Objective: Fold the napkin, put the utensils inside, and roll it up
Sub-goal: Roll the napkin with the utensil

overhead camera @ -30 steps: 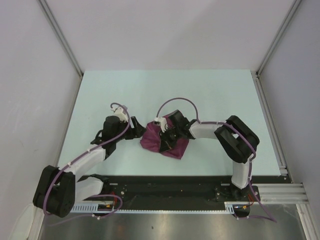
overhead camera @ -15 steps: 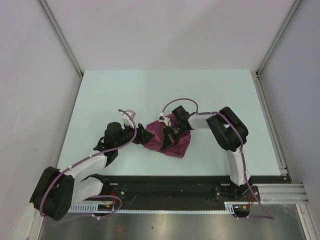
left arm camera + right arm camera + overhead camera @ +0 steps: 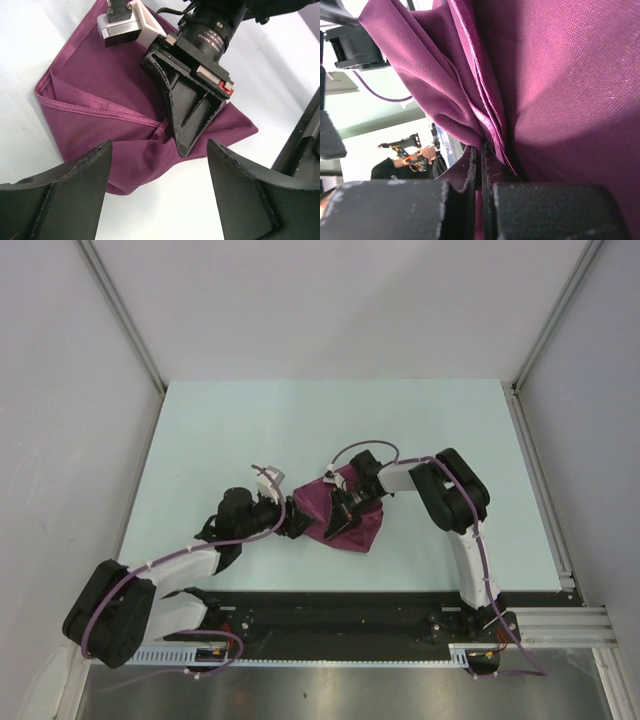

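Now, your left gripper (image 3: 157, 150): spread wide, empty; napkin (image 3: 100, 100) lies just ahead.
Your right gripper (image 3: 184, 142): pinched shut on its fold.

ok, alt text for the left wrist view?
A folded magenta napkin lies on a white table, with the right tool shut on a fold at its middle. The left tool, jaws open, frames the napkin's near edge.

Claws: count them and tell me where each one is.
2. The left claw hangs open at the napkin's edge; the right claw is shut on a fold of it.
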Tool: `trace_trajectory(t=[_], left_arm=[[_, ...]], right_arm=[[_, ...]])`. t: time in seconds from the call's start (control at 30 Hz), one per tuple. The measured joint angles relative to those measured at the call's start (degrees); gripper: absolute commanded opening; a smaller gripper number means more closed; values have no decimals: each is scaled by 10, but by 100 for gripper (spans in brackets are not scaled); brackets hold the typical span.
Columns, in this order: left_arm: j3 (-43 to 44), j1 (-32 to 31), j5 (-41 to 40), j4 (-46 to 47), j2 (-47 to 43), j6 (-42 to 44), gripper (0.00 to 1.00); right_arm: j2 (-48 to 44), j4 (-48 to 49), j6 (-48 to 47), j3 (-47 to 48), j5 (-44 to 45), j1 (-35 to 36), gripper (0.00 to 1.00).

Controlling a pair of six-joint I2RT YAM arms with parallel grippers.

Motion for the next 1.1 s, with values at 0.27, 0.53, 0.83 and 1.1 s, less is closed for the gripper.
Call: trace_trajectory(t=[0.27,0.53,0.83,1.1], left_arm=[[-2,0,1,24,53,21,80],[15,-3,-9,23,104,30,77],[47,-17,-19,-21,125,50,76],[66,-39,-55,-68,133,67,77]], right_arm=[[6,-5,2,4,-6,-2,0],[6,-5,6,5,-6,-2,0],[12,-5,25,7,-11,-9,0],[21,0,41,10,-23,-18,0]])
